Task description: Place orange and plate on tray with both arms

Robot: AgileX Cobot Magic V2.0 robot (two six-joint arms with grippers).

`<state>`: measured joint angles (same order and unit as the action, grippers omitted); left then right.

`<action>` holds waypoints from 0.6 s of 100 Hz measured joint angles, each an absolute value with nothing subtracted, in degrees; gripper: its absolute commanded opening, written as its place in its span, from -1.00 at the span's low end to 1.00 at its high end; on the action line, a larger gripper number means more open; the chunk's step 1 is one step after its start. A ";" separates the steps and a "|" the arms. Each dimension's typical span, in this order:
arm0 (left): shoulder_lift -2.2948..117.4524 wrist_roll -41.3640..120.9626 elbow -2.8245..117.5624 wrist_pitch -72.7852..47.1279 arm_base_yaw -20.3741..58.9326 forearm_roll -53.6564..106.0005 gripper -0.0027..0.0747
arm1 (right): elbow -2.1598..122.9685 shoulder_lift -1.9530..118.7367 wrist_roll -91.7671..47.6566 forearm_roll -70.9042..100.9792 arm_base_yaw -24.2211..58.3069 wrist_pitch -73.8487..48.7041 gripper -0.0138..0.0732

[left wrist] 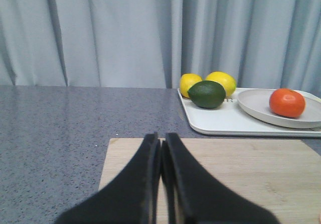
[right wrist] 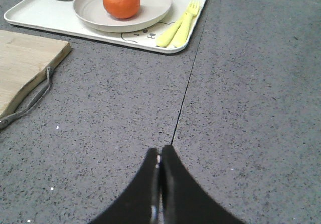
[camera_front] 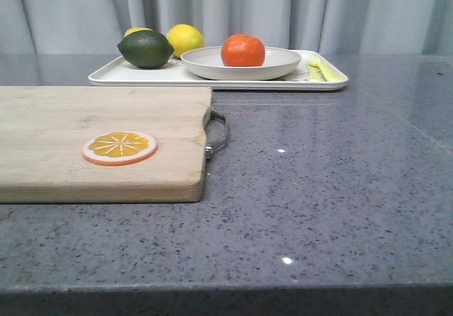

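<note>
The orange [camera_front: 243, 50] sits in the off-white plate [camera_front: 279, 66], and the plate rests on the white tray [camera_front: 113, 76] at the back of the table. All three also show in the left wrist view: orange [left wrist: 287, 102], plate [left wrist: 256, 103], tray [left wrist: 220, 121]. They show in the right wrist view too: orange [right wrist: 121, 0], plate [right wrist: 155, 0], tray [right wrist: 45, 13]. My left gripper [left wrist: 160, 138] is shut and empty above the wooden board. My right gripper [right wrist: 159, 151] is shut and empty over bare countertop, well short of the tray. Neither gripper shows in the front view.
A wooden cutting board [camera_front: 85, 139] with a metal handle [camera_front: 218, 133] lies at front left, an orange slice [camera_front: 119, 147] on it. On the tray are a green lime [camera_front: 145, 49], two yellow lemons [camera_front: 185, 38] and yellow cutlery [camera_front: 318, 68]. A grey curtain hangs behind.
</note>
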<state>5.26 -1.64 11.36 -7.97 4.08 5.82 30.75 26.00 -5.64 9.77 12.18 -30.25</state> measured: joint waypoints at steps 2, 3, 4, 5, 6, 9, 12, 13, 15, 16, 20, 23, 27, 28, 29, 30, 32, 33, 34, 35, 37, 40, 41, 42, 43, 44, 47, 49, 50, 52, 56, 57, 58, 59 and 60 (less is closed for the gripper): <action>5.26 -1.64 10.57 -7.28 3.84 5.82 -0.98 | 30.75 26.00 -5.64 9.77 12.18 -30.25 -0.84; 5.26 -1.64 10.31 -6.66 3.59 5.82 -0.98 | 30.75 26.00 -5.64 9.77 12.18 -30.25 -0.84; 5.26 -1.64 9.78 -6.38 3.50 5.82 -0.98 | 30.75 26.00 -5.64 9.77 12.18 -30.25 -0.84; 5.26 -1.64 9.52 -5.78 3.33 5.82 -0.98 | 30.75 26.00 -5.64 9.77 12.18 -30.25 -0.84; 5.26 -1.64 9.01 -5.48 3.30 5.82 -0.98 | 30.75 26.00 -5.64 9.77 12.18 -30.25 -0.84; 5.26 -1.64 7.97 -4.16 3.14 5.82 -0.98 | 30.75 26.00 -5.64 9.77 12.18 -30.25 -0.84; 5.26 -1.64 6.94 -3.20 2.86 5.82 -0.98 | 30.75 26.00 -5.64 9.77 12.18 -30.25 -0.84; 5.26 -1.64 6.41 -3.01 2.89 5.82 -0.98 | 30.75 26.00 -5.64 9.77 12.18 -30.25 -0.84; 5.26 -1.64 5.88 -2.35 2.76 5.82 -0.98 | 30.75 26.00 -5.64 9.77 12.18 -30.25 -0.84; 5.26 -1.64 5.36 -2.12 2.76 5.82 -0.98 | 30.75 26.00 -5.64 9.77 12.18 -30.25 -0.84; 5.26 -1.64 4.12 -1.22 2.67 5.82 -0.98 | 30.75 26.00 -5.64 9.77 12.18 -30.25 -0.84; 5.15 -1.64 2.96 -0.61 2.67 5.82 -0.98 | 30.75 26.00 -5.64 9.77 12.18 -30.25 -0.84; 4.88 -1.64 1.84 0.00 2.54 5.82 -0.98 | 30.75 26.00 -5.64 9.77 12.18 -30.25 -0.84; 4.63 -1.64 1.41 0.35 2.54 5.82 -0.98 | 30.75 26.00 -5.64 9.77 12.18 -30.25 -0.84; 4.52 -1.64 1.20 0.37 2.54 5.82 -0.98 | 30.75 26.00 -5.64 9.77 12.18 -30.25 -0.84; 4.27 -1.64 0.78 0.54 2.54 5.82 -0.98 | 30.75 26.00 -5.64 9.77 12.18 -30.25 -0.84; 4.02 -1.64 0.21 0.74 2.54 5.82 -0.98 | 30.75 26.00 -5.64 9.77 12.18 -30.25 -0.84; 3.73 -1.64 0.07 0.74 2.54 5.82 -0.98 | 30.75 26.00 -5.64 9.77 12.18 -30.25 -0.84; 3.57 -1.64 -0.03 0.74 2.54 5.82 -0.98 | 30.75 26.00 -5.64 9.77 12.18 -30.25 -0.84; 3.29 -1.64 -0.14 0.58 2.54 5.82 -0.98 | 30.75 26.00 -5.64 9.77 12.18 -30.25 -0.84; 2.83 -1.64 -0.13 0.46 2.54 5.82 -0.98 | 30.75 26.00 -5.64 9.77 12.18 -30.25 -0.84; 2.18 -1.64 -0.13 0.69 2.54 5.82 -0.98 | 30.75 26.00 -5.64 9.77 12.18 -30.25 -0.84; 1.99 -1.64 -0.13 0.82 2.54 5.82 -0.98 | 30.75 26.00 -5.64 9.77 12.18 -30.25 -0.84; 1.62 -1.64 -0.13 0.82 2.54 5.82 -0.98 | 30.75 26.00 -5.64 9.77 12.18 -30.25 -0.84; 1.44 -1.64 -0.13 0.82 2.54 5.82 -0.98 | 30.75 26.00 -5.64 9.77 12.18 -30.25 -0.84; 1.07 -1.64 -0.13 0.82 2.54 5.82 -0.98 | 30.75 26.00 -5.64 9.77 12.18 -30.25 -0.84; 0.44 -1.64 -0.13 0.57 2.54 5.82 -0.98 | 30.75 26.00 -5.64 9.77 12.18 -30.25 -0.84; 0.07 -1.64 -0.13 0.57 2.54 5.82 -0.98 | 30.75 26.00 -5.64 9.77 12.18 -30.25 -0.84; 0.04 -1.64 -0.13 0.57 2.54 5.82 -0.98 | 30.75 26.00 -5.64 9.77 12.18 -30.25 -0.84; -0.27 -1.64 -0.13 0.57 2.54 5.82 -0.98 | 30.75 26.00 -5.64 9.77 12.18 -30.25 -0.84; -0.24 -1.64 -0.13 0.57 2.54 5.92 -0.98 | 30.75 26.00 -5.64 9.77 12.18 -30.25 -0.84; -0.24 -1.64 -0.13 0.54 2.54 5.92 -0.98 | 30.75 26.00 -5.64 9.77 12.18 -30.25 -0.84; -0.24 -1.64 -0.13 0.54 2.54 5.92 -0.98 | 30.75 26.00 -5.64 9.77 12.18 -30.25 -0.84; -0.24 -1.64 -0.13 0.54 2.54 5.92 -0.98 | 30.75 26.00 -5.64 9.77 12.18 -30.25 -0.84; -0.24 -1.64 -0.13 0.54 2.54 5.92 -0.98 | 30.75 26.00 -5.64 9.77 12.18 -30.25 -0.84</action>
<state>-0.24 -1.64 -0.13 0.54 2.54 5.92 30.75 26.00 -5.64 9.77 12.18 -30.25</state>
